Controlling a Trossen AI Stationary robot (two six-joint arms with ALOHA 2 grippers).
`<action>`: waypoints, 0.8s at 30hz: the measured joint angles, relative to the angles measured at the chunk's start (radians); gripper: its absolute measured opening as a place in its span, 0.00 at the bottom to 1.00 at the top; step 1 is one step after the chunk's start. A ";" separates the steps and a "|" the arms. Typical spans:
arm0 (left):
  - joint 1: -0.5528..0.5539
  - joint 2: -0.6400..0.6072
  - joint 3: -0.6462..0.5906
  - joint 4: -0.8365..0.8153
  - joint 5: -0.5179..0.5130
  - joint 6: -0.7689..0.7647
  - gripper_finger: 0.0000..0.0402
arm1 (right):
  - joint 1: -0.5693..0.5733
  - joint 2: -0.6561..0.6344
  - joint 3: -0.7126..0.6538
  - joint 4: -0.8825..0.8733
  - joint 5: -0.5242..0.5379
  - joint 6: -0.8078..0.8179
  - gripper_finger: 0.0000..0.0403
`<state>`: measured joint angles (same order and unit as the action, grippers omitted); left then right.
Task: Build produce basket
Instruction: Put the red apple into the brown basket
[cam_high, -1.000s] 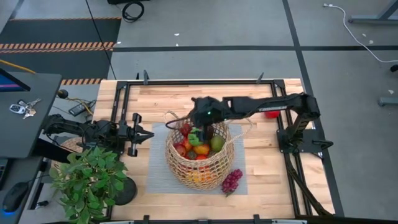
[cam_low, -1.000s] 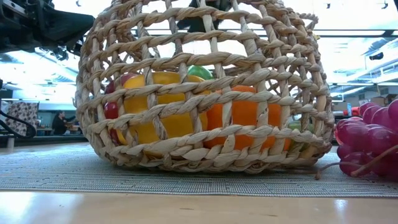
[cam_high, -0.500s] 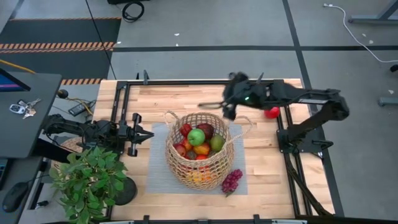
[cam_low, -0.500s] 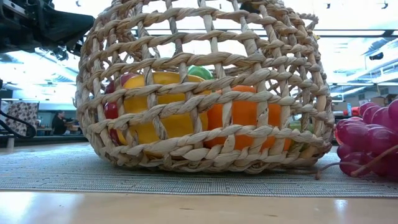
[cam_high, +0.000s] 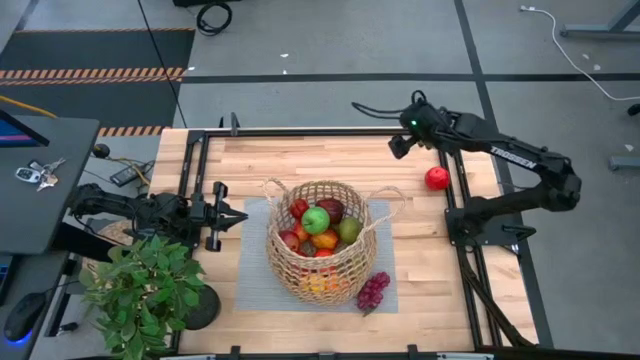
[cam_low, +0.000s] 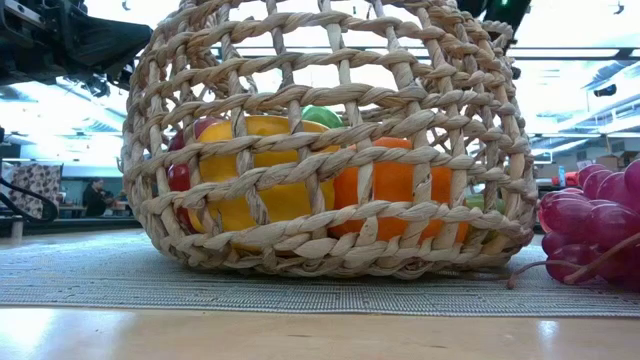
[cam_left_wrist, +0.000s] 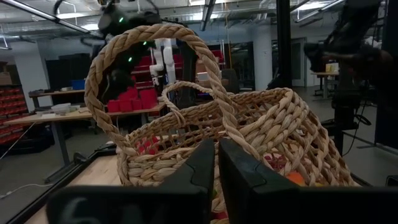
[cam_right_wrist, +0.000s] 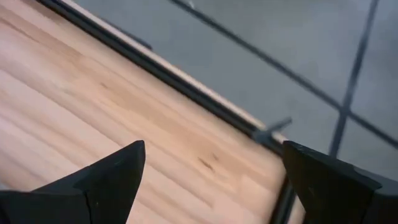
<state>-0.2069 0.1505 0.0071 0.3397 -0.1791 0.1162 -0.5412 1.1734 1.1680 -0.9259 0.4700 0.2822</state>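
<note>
The tan wicker basket (cam_high: 322, 243) stands on a grey mat (cam_high: 250, 270) at the table's middle, filled with produce: a green apple (cam_high: 316, 220) on top, red apples, and orange and yellow pieces (cam_low: 385, 180). Purple grapes (cam_high: 372, 290) lie on the mat by the basket's near right side. A red apple (cam_high: 436, 179) rests on the wood at the far right. My right gripper (cam_high: 396, 147) hangs open above the table's far edge, empty (cam_right_wrist: 211, 186). My left gripper (cam_high: 236, 215) is shut, level, just left of the basket, facing its loop handle (cam_left_wrist: 155, 37).
A potted green plant (cam_high: 140, 290) stands at the near left corner. A black metal frame (cam_high: 300, 131) runs along the table's edges. Bare wood (cam_high: 300, 160) lies between the basket and the far edge.
My right gripper has drawn back from above the basket toward the table's far right corner, rolling and tipping as it went, with its fingers open. The green apple stays on top of the pile in the basket.
</note>
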 joint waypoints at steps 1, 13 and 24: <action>0.000 0.000 0.000 0.000 0.000 0.000 0.07 | -0.021 0.012 -0.006 -0.012 -0.010 0.008 0.95; 0.000 0.000 0.000 0.000 0.000 0.000 0.08 | -0.106 0.214 -0.032 -0.176 -0.051 0.135 0.95; 0.000 0.000 0.000 0.000 0.000 0.000 0.09 | -0.107 0.353 -0.032 -0.299 -0.029 0.326 0.95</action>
<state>-0.2068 0.1505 0.0071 0.3397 -0.1791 0.1162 -0.6483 1.5265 1.1358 -1.2247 0.4408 0.6083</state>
